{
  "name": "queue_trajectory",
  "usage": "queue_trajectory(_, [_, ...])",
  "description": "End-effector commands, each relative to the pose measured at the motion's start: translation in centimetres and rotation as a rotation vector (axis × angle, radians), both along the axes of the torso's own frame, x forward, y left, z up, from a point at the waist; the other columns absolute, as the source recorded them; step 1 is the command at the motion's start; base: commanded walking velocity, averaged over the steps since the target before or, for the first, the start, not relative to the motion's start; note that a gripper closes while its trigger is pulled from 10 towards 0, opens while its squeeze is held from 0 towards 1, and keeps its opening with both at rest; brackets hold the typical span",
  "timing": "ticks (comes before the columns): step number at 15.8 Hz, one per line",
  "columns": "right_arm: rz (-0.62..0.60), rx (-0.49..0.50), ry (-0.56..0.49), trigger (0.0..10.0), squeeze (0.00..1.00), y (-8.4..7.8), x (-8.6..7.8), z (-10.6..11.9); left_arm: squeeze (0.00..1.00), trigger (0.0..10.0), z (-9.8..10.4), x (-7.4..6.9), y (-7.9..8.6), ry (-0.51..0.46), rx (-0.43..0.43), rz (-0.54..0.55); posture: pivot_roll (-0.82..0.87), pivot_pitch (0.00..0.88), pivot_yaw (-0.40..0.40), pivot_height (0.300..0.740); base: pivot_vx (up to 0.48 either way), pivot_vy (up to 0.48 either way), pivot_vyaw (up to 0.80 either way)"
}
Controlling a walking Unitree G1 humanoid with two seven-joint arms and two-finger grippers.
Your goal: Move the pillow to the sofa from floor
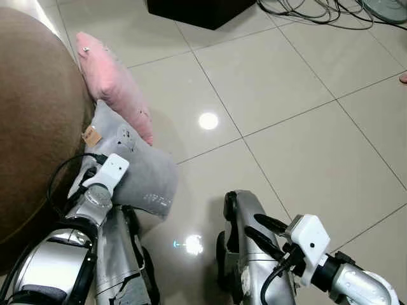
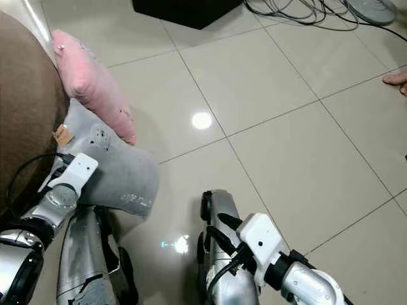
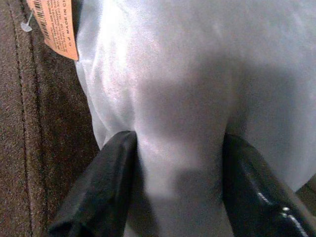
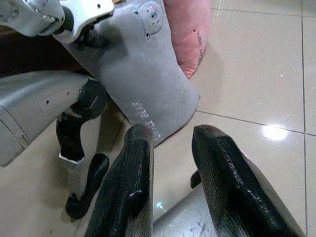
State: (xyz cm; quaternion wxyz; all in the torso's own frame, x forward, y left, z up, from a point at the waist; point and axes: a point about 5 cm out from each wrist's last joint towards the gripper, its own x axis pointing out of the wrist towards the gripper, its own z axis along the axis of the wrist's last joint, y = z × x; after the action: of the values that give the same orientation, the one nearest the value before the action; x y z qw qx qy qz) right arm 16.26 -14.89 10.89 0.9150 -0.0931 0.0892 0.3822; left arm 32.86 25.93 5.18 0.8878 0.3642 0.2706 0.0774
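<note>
Head views: two pillows, a grey pillow point(image 1: 130, 162) and a pink pillow point(image 1: 111, 82), lean against the brown sofa point(image 1: 32, 127) edge; tiled floor point(image 1: 299, 127) lies open rightward.
Left wrist view: left pincer point(image 3: 177, 182) fingers point(image 3: 103, 187) clamp a grey pillow fold beside its orange tag point(image 3: 54, 24).
Right wrist view: right pincer point(image 4: 170, 143) slightly apart, holding nothing, above floor.

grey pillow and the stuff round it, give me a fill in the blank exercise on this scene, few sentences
1. The left gripper has its two black fingers on either side of the ____ pillow.
2. Leaning by the brown sofa beyond it is a ____ pillow.
3. The tag on the grey pillow is ____ in colour.
4. The right gripper hangs open, holding ____.

Missing words: grey; pink; orange; nothing
</note>
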Motion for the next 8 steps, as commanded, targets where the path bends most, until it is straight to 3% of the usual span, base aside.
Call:
queue_trajectory(1, [0.006,-0.006,0.019,10.0,0.00,-0.27,-0.38,-0.25,0.00,0.0,-0.28,-0.36,0.41,0.011,0.008,0.021,-0.25,0.345,-0.115,0.526,0.000,0.000,0.00])
queue_trajectory(8, [-0.001,-0.014,0.023,10.0,0.00,-0.19,-0.31,-0.62,0.00,0.0,-0.43,-0.43,0.28,0.009,-0.006,0.023,-0.24,0.335,-0.113,0.526,0.000,0.000,0.00])
